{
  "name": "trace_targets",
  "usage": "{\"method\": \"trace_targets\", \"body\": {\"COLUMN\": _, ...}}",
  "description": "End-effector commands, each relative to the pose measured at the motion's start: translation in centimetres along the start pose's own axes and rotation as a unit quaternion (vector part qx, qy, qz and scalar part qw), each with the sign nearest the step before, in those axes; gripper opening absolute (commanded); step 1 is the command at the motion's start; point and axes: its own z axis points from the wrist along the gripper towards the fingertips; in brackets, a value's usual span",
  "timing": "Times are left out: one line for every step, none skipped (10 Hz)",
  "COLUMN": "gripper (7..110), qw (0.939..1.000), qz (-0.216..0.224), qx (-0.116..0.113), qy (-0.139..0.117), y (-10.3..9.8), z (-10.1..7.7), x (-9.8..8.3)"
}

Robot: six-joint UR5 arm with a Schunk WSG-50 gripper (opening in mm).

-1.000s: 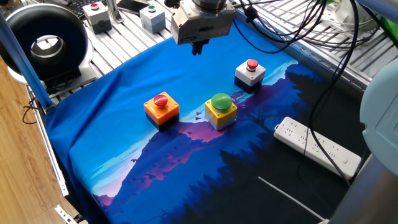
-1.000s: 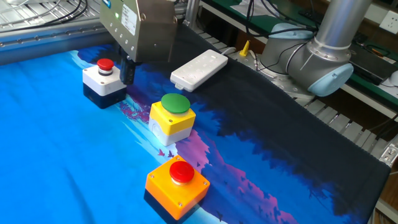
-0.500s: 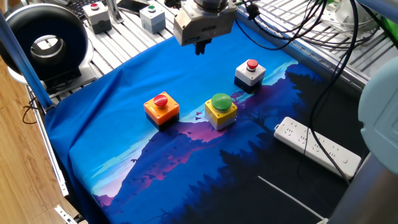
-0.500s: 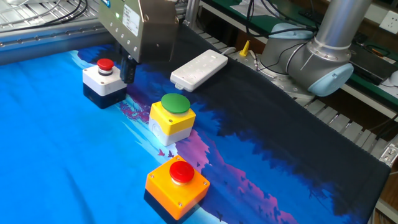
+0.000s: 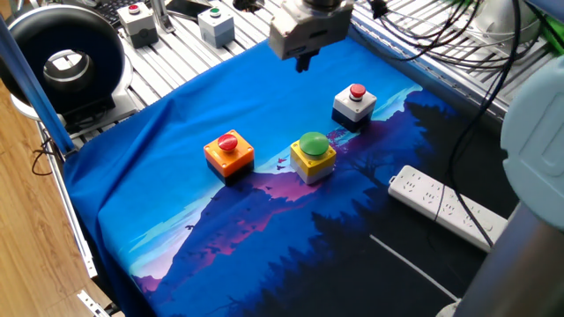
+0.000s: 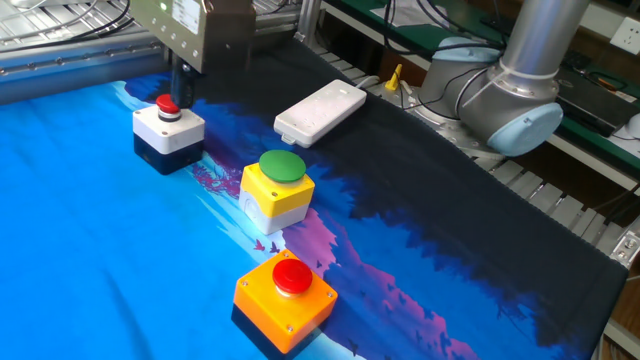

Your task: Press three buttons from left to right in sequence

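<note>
Change over the last second: the grey metal two-finger gripper (image 5: 304,62) has shifted sideways, toward 3 o'clock in the one fixed view, and sits a little higher in frame. In the other fixed view its dark fingers (image 6: 181,82) now hang just behind the small red cap of the white-and-navy cube push-button box (image 6: 168,128); before, they hung beside that box on its 3 o'clock side.

Button positions, one fixed view, on the blue landscape-print cloth (image 5: 176,123): orange cube box with red cap (image 5: 228,151) at 9 o'clock of the row, yellow cube box with large green dome (image 5: 313,154) in the middle, white-and-navy box (image 5: 354,103) at about 2 o'clock of the yellow one. All three are well apart from each other.

Judgement: the arm is still high and behind the buttons, not lined up on the white-and-navy box, the rightmost button, so the sequence looks to be at its start. No contact with the cap is evident.

Pose: wrist block above the cloth, fingers pointing straight down, tips clear of the surface. Whether the fingers are spread or pressed together I cannot tell; no view shows the tips apart or touching.

Also present: white power strip (image 5: 449,210) at 4 o'clock.
</note>
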Motion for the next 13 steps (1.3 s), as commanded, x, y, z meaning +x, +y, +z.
{"method": "trace_targets", "body": {"gripper": 7, "qw": 0.9998, "qz": 0.017, "qx": -0.009, "qy": 0.0, "y": 0.8, "z": 0.1, "x": 0.3}}
{"method": "trace_targets", "body": {"gripper": 7, "qw": 0.9996, "qz": 0.03, "qx": -0.002, "qy": -0.001, "y": 2.5, "z": 0.0, "x": 0.4}}
{"method": "trace_targets", "body": {"gripper": 7, "qw": 0.9991, "qz": 0.042, "qx": 0.004, "qy": -0.002, "y": 4.1, "z": 0.0, "x": 0.5}}
{"method": "trace_targets", "body": {"gripper": 7, "qw": 0.9984, "qz": 0.056, "qx": 0.007, "qy": -0.003, "y": 5.9, "z": -0.1, "x": 0.7}}
{"method": "trace_targets", "body": {"gripper": 7, "qw": 0.9977, "qz": 0.066, "qx": 0.01, "qy": -0.006, "y": 7.4, "z": 0.0, "x": 0.9}}
{"method": "trace_targets", "body": {"gripper": 7, "qw": 0.997, "qz": 0.076, "qx": 0.012, "qy": -0.008, "y": 8.9, "z": 0.1, "x": 1.2}}
{"method": "trace_targets", "body": {"gripper": 7, "qw": 0.9962, "qz": 0.086, "qx": 0.016, "qy": -0.011, "y": 10.1, "z": 0.3, "x": 1.7}}
{"method": "trace_targets", "body": {"gripper": 7, "qw": 0.9952, "qz": 0.094, "qx": 0.019, "qy": -0.018, "y": 11.2, "z": 0.9, "x": 2.1}}
{"method": "trace_targets", "body": {"gripper": 7, "qw": 0.9943, "qz": 0.101, "qx": 0.021, "qy": -0.029, "y": 12.2, "z": 1.7, "x": 2.5}}
{"method": "trace_targets", "body": {"gripper": 7, "qw": 0.9926, "qz": 0.113, "qx": 0.02, "qy": -0.039, "y": 13.6, "z": 3.0, "x": 3.2}}
{"method": "trace_targets", "body": {"gripper": 7, "qw": 0.9915, "qz": 0.121, "qx": 0.019, "qy": -0.045, "y": 14.4, "z": 4.1, "x": 4.0}}
{"method": "trace_targets", "body": {"gripper": 7, "qw": 0.9906, "qz": 0.126, "qx": 0.018, "qy": -0.048, "y": 15.1, "z": 5.0, "x": 4.7}}
{"method": "trace_targets", "body": {"gripper": 7, "qw": 0.9907, "qz": 0.125, "qx": 0.021, "qy": -0.049, "y": 15.3, "z": 5.6, "x": 5.1}}
